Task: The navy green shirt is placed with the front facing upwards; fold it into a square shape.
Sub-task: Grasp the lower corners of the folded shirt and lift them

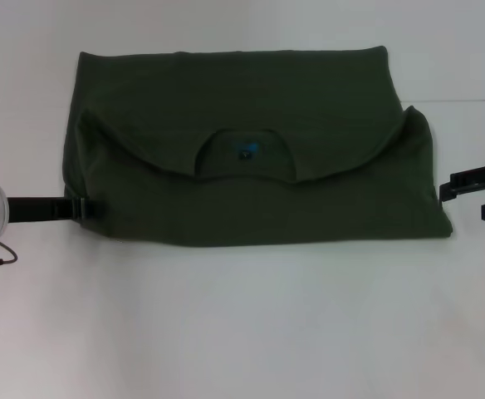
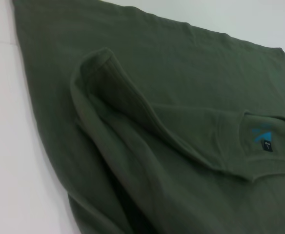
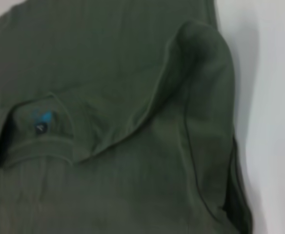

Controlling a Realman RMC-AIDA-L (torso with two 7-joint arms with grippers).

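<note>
Items: one navy green shirt (image 1: 251, 179), one white table (image 1: 242, 324).
Arms in view: two.
Shirt position: flat on the table's far half, centred between the grippers.
Shirt look: folded crosswise into a wide band; collar edge lies on top, small dark label with blue mark (image 1: 245, 151) showing in the neck opening.
Left gripper (image 1: 89, 208): at the shirt's left edge, low; fingers closed on the cloth.
Right gripper (image 1: 475, 193): just beside the right edge, fingers apart, holding nothing.

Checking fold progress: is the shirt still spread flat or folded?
Folded once: the shirt is doubled over, collar lying mid-cloth, layered edges visible.
</note>
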